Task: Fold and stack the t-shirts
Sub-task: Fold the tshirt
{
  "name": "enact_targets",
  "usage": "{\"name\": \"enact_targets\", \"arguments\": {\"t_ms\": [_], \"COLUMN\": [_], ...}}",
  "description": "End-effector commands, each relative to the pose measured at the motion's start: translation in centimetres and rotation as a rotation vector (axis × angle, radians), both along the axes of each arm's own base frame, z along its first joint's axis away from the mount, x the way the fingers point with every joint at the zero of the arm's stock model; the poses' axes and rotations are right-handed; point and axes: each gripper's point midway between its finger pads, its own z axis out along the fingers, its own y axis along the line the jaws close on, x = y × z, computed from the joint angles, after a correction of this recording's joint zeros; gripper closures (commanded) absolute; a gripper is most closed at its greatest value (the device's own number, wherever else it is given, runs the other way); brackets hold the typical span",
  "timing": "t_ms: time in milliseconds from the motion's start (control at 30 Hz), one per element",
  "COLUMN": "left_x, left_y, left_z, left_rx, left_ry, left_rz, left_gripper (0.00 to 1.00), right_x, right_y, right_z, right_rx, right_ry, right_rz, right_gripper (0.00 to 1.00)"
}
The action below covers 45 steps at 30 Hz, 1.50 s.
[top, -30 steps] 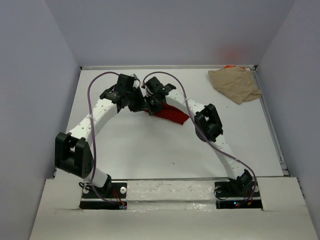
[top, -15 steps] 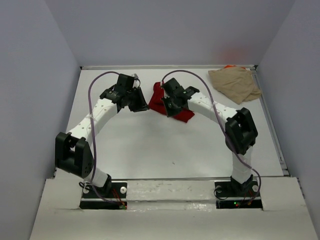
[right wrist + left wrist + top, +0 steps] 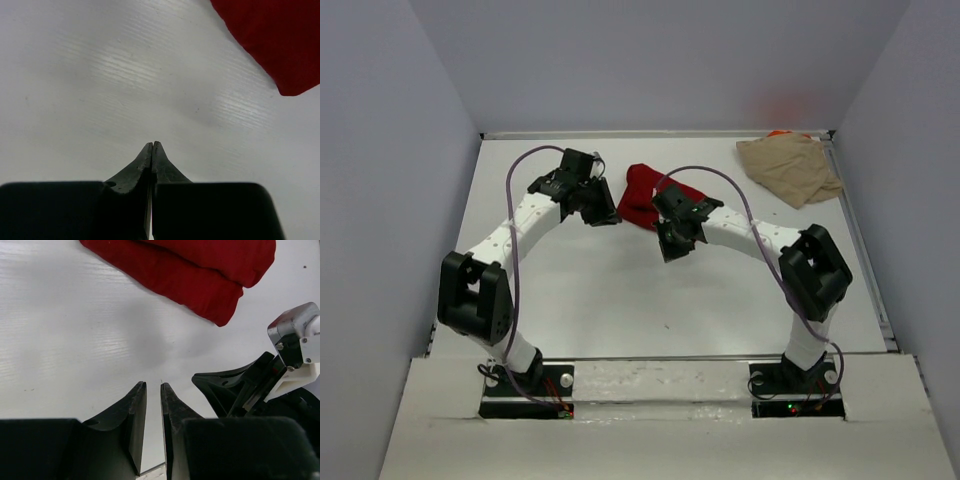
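The dark red t-shirt [image 3: 640, 196] lies folded in a small bundle at the middle back of the table; its folded edge shows in the left wrist view [image 3: 200, 275] and a corner in the right wrist view [image 3: 275, 40]. My left gripper [image 3: 605, 213] [image 3: 153, 385] sits just left of it, slightly open, with only table in the narrow gap. My right gripper [image 3: 670, 248] [image 3: 152, 144] is shut on nothing, just near-right of the shirt, over bare table. The tan t-shirt [image 3: 790, 168] lies folded flat at the back right, with a sliver of orange fabric [image 3: 780, 133] behind it.
White side walls and a raised rim [image 3: 860, 240] bound the table. The right arm's wrist [image 3: 290, 355] shows close on the right in the left wrist view. The two arms stand near each other at mid-table.
My right gripper has drawn back from beside the left gripper toward the near side, off the red shirt. The shirt now lies gathered further back. The left arm shifted slightly.
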Motion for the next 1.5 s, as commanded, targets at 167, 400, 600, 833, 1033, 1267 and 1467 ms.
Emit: {"name": "enact_targets", "arguments": {"t_ms": [167, 400, 600, 833, 1033, 1267, 1467], "left_x": [0.9, 1.1, 1.2, 1.3, 1.9, 3.6, 6.4], "left_y": [-1.2, -0.7, -0.1, 0.6, 0.6, -0.4, -1.1], "left_z": [0.7, 1.7, 1.8, 1.8, 0.8, 0.3, 2.8], "left_rx": [-0.052, -0.031, -0.025, -0.011, -0.002, -0.013, -0.018], "left_ry": [-0.026, -0.055, -0.059, -0.065, -0.055, -0.040, -0.083], "left_rz": [-0.053, -0.047, -0.039, -0.035, -0.044, -0.056, -0.041], "left_gripper": [0.63, 0.61, 0.61, 0.61, 0.61, 0.61, 0.60], "right_x": [3.5, 6.9, 9.9, 12.8, 16.4, 16.7, 14.8], "right_y": [-0.3, -3.2, -7.3, -9.1, -8.1, -7.6, -9.6], "right_z": [-3.1, -4.4, -4.8, -5.3, -5.5, -2.9, 5.4], "right_rx": [-0.014, -0.046, -0.073, -0.089, -0.074, -0.031, 0.008], "right_ry": [-0.015, -0.006, -0.002, 0.000, 0.004, -0.025, -0.195], "right_rz": [-0.077, -0.184, -0.292, -0.342, -0.310, -0.310, -0.325], "right_gripper": [1.00, 1.00, 1.00, 1.00, 1.00, 1.00, 0.65]}}
